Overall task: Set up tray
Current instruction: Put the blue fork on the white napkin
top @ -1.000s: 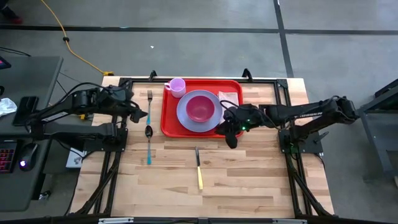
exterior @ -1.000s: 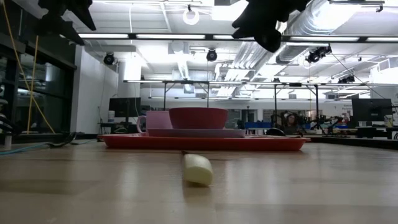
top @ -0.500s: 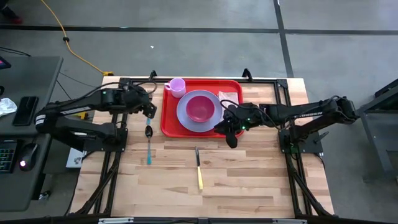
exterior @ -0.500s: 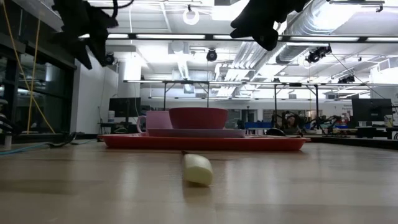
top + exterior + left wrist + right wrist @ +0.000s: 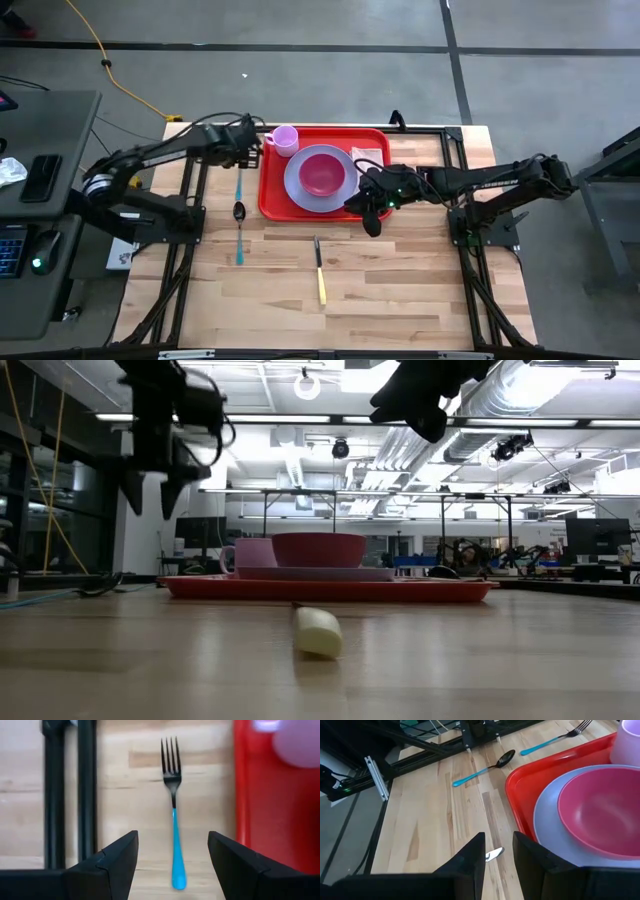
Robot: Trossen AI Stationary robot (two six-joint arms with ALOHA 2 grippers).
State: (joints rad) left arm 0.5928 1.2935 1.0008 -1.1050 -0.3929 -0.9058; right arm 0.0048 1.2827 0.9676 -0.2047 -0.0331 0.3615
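The red tray (image 5: pixel 272 195) lies at the table's far middle. On it stand a lavender plate (image 5: pixel 297 188) with a pink bowl (image 5: pixel 322 172) and a lilac cup (image 5: pixel 286 139). A blue-handled fork (image 5: pixel 173 810) lies flat on the wood just left of the tray. My left gripper (image 5: pixel 172 865) is open and hangs over the fork, pointing steeply down, one finger on each side of the handle. In the low view the left gripper (image 5: pixel 150 488) is well above the table. My right gripper (image 5: pixel 498 852) hovers at the tray's near right corner, slightly open, with nothing in it.
A blue-handled spoon (image 5: pixel 238 235) lies nearer than the fork. A yellow-handled knife (image 5: pixel 319 272) lies in the middle of the table. Black frame rails (image 5: pixel 85 795) run along the table's left side beside the fork. A pale flat item (image 5: pixel 368 155) sits on the tray's far right.
My left gripper has moved toward the table's far edge. It has sunk and tipped from near level to pointing steeply down over the fork, and it has stayed open. The fork has not moved.
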